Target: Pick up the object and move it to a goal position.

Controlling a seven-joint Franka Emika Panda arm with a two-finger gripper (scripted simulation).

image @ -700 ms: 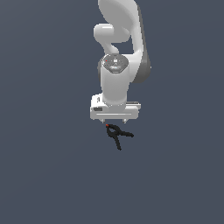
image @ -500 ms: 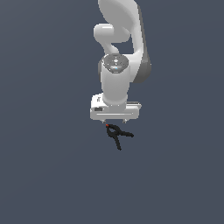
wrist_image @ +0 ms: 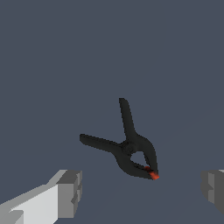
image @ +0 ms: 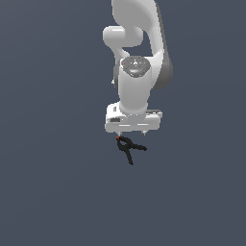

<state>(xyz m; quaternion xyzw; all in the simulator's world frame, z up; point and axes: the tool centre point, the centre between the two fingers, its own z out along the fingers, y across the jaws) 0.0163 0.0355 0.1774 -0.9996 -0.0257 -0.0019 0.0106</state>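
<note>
The object, a small black spring clamp (image: 129, 147) with two splayed handles and a red tip, lies on the grey floor. In the wrist view the clamp (wrist_image: 129, 146) lies between and a little ahead of my two fingers, red tip towards the gripper. My gripper (wrist_image: 142, 190) is open wide and empty, with one grey finger (wrist_image: 68, 192) on one side and the other at the frame's edge. In the exterior view the gripper (image: 132, 130) hangs just above the clamp's red end, and the white hand hides all but the fingertips.
The white arm (image: 139, 57) rises straight above the clamp in the exterior view. The plain dark grey floor (image: 57, 182) spreads all around. No goal marker shows in either view.
</note>
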